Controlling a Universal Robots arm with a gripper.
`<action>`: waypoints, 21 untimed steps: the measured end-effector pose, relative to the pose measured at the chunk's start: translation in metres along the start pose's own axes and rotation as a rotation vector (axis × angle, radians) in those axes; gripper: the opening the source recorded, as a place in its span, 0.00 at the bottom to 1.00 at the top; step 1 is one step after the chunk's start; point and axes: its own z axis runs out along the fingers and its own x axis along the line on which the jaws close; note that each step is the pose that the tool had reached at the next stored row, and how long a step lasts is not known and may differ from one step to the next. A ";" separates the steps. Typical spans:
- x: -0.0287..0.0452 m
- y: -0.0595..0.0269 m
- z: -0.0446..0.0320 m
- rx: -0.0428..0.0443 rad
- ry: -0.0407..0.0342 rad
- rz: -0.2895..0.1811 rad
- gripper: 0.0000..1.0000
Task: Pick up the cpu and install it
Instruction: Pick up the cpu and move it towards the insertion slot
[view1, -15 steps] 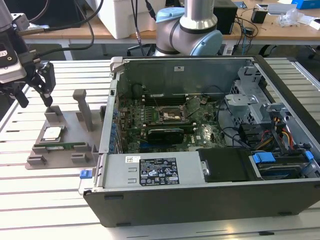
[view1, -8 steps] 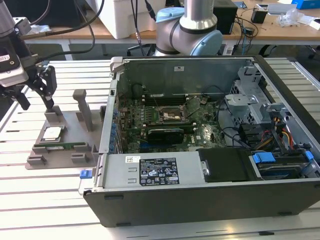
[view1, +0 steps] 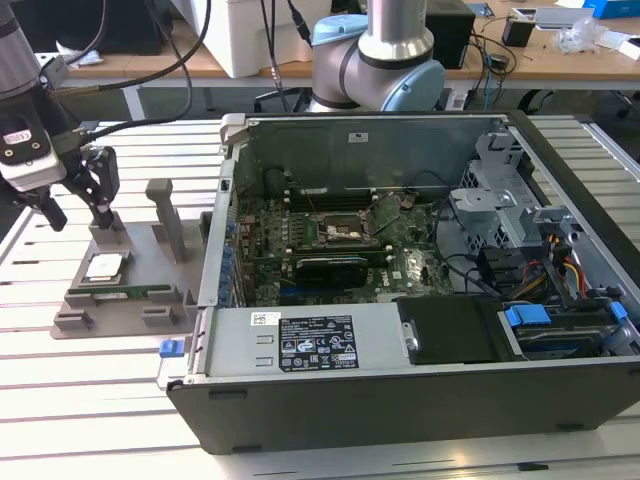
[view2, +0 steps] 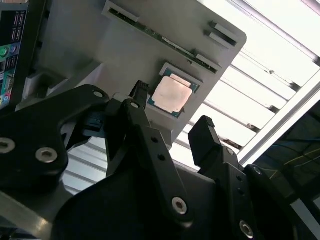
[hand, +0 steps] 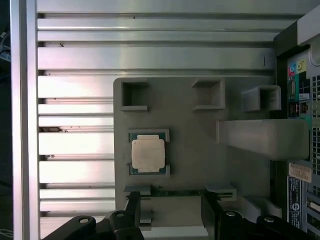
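The cpu (view1: 104, 266) is a small square chip with a silver top, lying flat in a recess of a grey holder (view1: 140, 256) on the slatted table, at the exterior view's left. My gripper (view1: 75, 208) hangs open a little above the holder's back edge, with nothing between its black fingers. In both wrist views the cpu (view2: 171, 95) (hand: 148, 153) lies some way off from the gripper (view2: 172, 114) (hand: 172, 200). The open computer case (view1: 400, 340) shows its motherboard with the empty cpu socket (view1: 345, 233).
A long green memory stick (view1: 130, 293) (hand: 175, 191) lies in a slot of the holder near the cpu. Grey upright posts (view1: 168, 215) rise from the holder beside the case wall. A black expansion card (view1: 330, 268) sits on the motherboard. The arm's base (view1: 385, 50) stands behind the case.
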 end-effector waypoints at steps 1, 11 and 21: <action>0.0001 0.0000 0.0004 -0.0002 0.0002 -0.017 0.60; 0.0002 0.0000 0.0020 -0.0013 -0.0006 -0.053 0.60; 0.0007 0.0001 0.0083 -0.0012 -0.0004 -0.052 0.60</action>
